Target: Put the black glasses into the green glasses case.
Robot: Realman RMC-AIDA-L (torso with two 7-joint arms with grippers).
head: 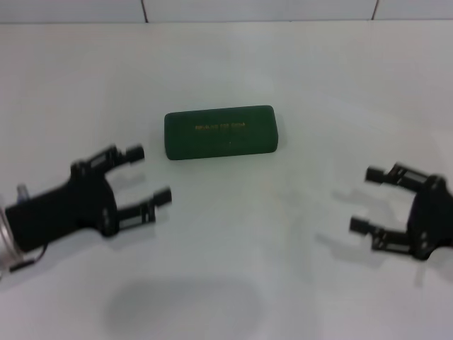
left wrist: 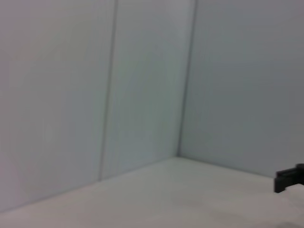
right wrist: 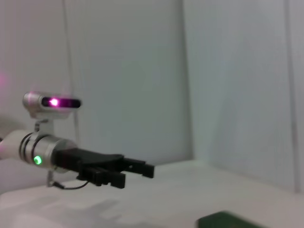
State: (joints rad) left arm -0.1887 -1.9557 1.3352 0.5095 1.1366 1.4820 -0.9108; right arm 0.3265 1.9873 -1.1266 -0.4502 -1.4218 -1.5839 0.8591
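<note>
The green glasses case (head: 220, 132) lies shut on the white table, at the middle and toward the back, with gold lettering on its lid. A corner of the case (right wrist: 227, 221) also shows in the right wrist view. The black glasses are out of view in every frame. My left gripper (head: 150, 173) hovers open at the front left of the case, its fingers pointing toward it, with nothing between them. My right gripper (head: 364, 200) stands open at the front right, well apart from the case and holding nothing. The right wrist view shows the left gripper (right wrist: 136, 175) from the side.
The white table (head: 233, 234) runs to a white wall (head: 255, 8) at the back. A black fingertip (left wrist: 289, 178) of the other arm pokes in at the edge of the left wrist view, which otherwise shows only wall panels and table.
</note>
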